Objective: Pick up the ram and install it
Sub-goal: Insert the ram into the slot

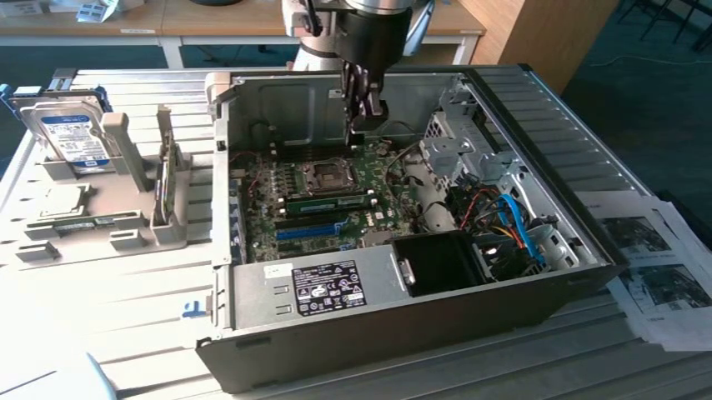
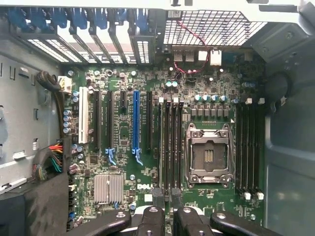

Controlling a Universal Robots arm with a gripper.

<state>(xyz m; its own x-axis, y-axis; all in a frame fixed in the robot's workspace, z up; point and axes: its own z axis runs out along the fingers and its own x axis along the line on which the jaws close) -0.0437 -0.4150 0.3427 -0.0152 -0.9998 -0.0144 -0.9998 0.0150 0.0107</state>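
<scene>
Item: ram (image 1: 328, 202), lying along a slot mid-motherboard (image 1: 265, 218), beside the processor socket (image 1: 330, 173). Claw (image 1: 365, 117) hangs above; you cannot tell if it is parted or clamped.

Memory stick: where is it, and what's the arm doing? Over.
Gripper hovering inside the open case, above the circuit board. Green memory stick seated in a slot beside the processor socket. Cables off to one side.
</scene>
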